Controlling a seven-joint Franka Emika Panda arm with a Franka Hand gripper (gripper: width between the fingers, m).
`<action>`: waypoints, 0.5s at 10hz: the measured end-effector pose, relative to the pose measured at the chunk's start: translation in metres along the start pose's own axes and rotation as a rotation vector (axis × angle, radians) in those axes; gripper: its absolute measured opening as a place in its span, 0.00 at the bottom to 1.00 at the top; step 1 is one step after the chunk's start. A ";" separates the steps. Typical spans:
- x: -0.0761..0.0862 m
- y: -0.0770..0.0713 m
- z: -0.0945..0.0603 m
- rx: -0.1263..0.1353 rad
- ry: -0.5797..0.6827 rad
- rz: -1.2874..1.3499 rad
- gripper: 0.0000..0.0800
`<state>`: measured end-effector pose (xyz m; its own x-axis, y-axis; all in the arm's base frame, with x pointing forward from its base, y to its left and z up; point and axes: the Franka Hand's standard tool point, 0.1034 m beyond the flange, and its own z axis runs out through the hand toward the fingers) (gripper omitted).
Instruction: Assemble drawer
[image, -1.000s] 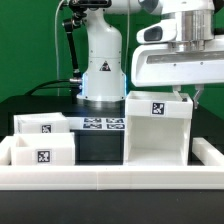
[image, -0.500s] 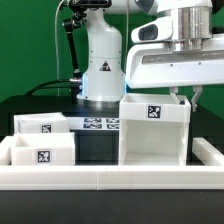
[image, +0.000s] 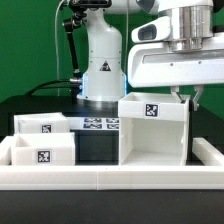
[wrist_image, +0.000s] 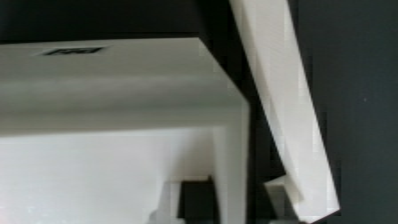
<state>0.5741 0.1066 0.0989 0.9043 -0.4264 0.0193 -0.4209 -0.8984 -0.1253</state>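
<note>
- The bench (image: 98, 150) is black, with a low white rail (image: 110, 178) across the bottom of the exterior view. We judge the rail is there to stop loose parts sliding off.
- The drawer shell (image: 155, 138) stands upright on the bench at centre right of that frame, its tagged face toward the camera. It is nearly cube-like, so we find no clear long axis. We take its opening to face the camera, while the pincer comes in over the top rim.
- The rear tray box (image: 40, 125) and the front tray box (image: 40, 156) lie at lower left, well apart from the shell, with their long axes running across the frame. We judge they are parked out of the way until the shell is placed.
- The marker board (image: 100, 124) lies flat between the trays and the shell, further back.
- The pincer (image: 187, 96) sits at the shell's upper right corner. It is narrow and, as far as the wrist view shows, clamped on the side wall (wrist_image: 285, 110). We judge this hold lets the arm steer the shell.
</note>
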 end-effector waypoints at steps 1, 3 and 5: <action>-0.001 0.001 0.001 0.000 -0.003 0.105 0.05; 0.000 0.001 0.002 0.005 -0.005 0.272 0.05; 0.007 0.003 0.000 0.023 0.005 0.446 0.05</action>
<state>0.5786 0.1007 0.0988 0.6346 -0.7719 -0.0370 -0.7678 -0.6242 -0.1445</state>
